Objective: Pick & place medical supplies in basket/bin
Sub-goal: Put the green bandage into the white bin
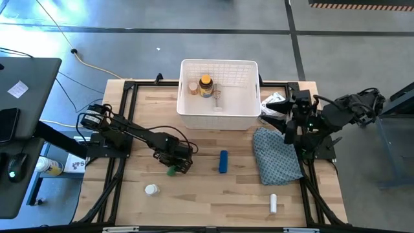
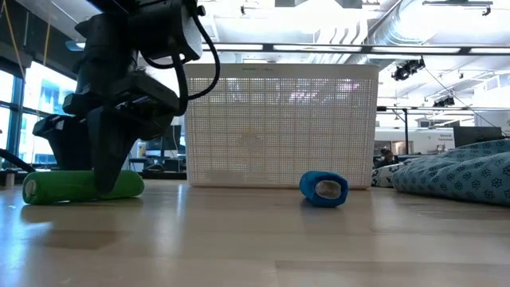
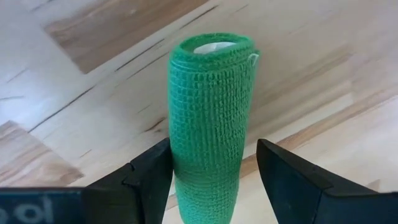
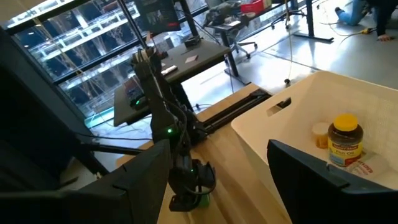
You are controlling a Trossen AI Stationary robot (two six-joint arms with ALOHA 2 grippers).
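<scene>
On the wooden table, left gripper fingers spread either side of the green roll, lined up to grasp; right gripper fingers apart, waiting by the bin.

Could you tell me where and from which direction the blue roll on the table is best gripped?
Judging by its pose, grip the blue roll mid-length across its narrow width, coming straight down: it lies flat on the table, with open wood either side.

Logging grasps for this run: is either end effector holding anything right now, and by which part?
Nothing is firmly held. The left end effector is open, straddling the middle of the green roll lying on the table. The right end effector is empty near the bin.
</scene>
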